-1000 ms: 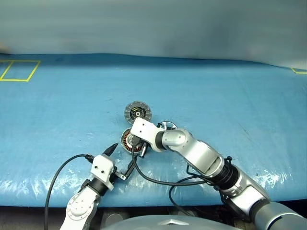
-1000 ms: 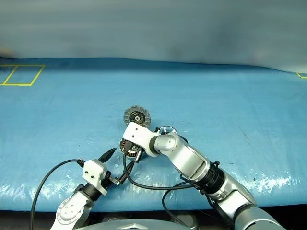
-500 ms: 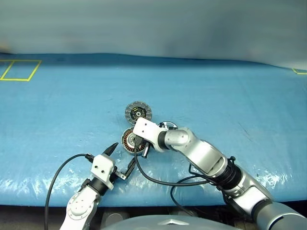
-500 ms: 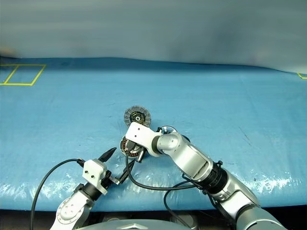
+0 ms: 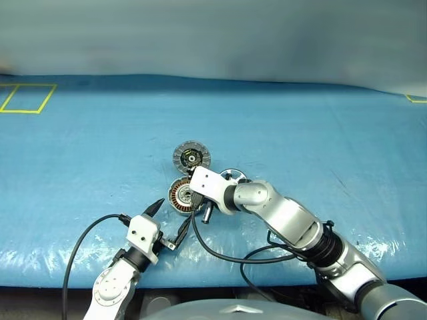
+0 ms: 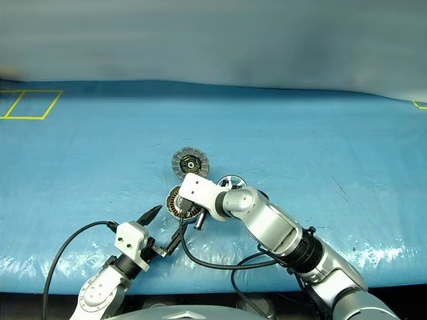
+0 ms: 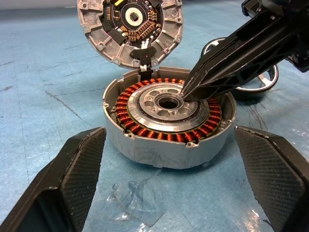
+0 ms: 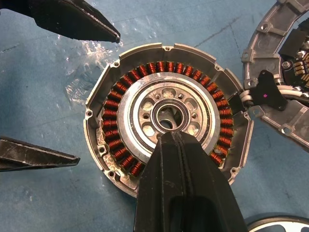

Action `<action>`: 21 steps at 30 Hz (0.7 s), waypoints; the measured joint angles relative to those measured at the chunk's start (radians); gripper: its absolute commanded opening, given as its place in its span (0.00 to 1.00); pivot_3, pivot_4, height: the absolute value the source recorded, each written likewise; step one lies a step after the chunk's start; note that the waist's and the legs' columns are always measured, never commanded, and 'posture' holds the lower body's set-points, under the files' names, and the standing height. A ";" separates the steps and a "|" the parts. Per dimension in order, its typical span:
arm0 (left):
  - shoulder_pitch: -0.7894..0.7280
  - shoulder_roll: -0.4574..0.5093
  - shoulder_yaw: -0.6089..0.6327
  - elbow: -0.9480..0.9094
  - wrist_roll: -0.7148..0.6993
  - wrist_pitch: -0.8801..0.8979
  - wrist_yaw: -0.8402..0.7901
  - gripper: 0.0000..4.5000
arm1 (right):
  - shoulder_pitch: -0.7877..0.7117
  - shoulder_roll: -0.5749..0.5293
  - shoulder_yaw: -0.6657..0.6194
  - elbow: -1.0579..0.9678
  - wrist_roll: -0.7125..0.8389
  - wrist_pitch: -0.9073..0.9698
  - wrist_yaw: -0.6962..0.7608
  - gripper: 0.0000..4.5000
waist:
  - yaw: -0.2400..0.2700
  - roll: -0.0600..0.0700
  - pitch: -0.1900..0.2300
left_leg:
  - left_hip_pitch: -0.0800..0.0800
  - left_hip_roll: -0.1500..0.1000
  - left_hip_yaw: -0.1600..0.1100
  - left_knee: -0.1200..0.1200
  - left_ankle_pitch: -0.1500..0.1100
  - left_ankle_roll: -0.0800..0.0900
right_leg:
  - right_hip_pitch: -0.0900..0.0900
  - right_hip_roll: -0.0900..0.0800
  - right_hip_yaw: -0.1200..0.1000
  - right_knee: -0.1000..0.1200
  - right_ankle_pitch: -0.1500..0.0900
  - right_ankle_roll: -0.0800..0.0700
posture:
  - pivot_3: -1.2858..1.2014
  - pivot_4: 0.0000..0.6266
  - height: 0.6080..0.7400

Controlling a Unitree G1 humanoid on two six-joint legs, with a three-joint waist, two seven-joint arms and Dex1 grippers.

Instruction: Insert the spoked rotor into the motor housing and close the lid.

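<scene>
Right tool [image 8: 170, 137] rearward; motor housing [image 8: 166, 118] face-up.

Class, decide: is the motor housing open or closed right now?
Open: the motor housing shows its copper windings, and the lid lies beside it.

Silver arms, black-fingered hands, black cables
</scene>
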 measured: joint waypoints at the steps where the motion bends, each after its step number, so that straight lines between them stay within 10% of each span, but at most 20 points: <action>1: 0.000 0.000 0.000 0.000 0.000 0.000 0.000 1.00 | 0.004 0.005 -0.007 0.000 0.002 0.001 0.000 0.00 | 0.000 0.000 0.000 | 0.000 0.000 0.000 0.000 0.000 0.000 | 0.000 0.000 0.000 0.000 0.000 0.000 | 0.52 0.24 1.00; 9: 0.018 0.000 0.001 0.000 0.005 -0.002 0.002 1.00 | 0.022 -0.021 -0.274 -0.101 0.117 0.091 0.022 0.00 | 0.005 0.000 0.000 | 0.000 0.000 0.000 0.000 0.000 0.000 | 0.001 0.000 0.000 0.000 0.000 0.000 | 0.52 0.24 1.00; 21: -0.005 0.006 0.001 0.000 0.007 -0.009 -0.007 1.00 | 0.077 -0.234 -0.308 -0.173 0.115 0.167 -0.025 0.79 | 0.002 0.000 0.000 | 0.000 0.000 0.000 0.000 0.000 0.000 | 0.000 0.000 0.000 0.000 -0.001 0.002 | 0.52 0.24 1.00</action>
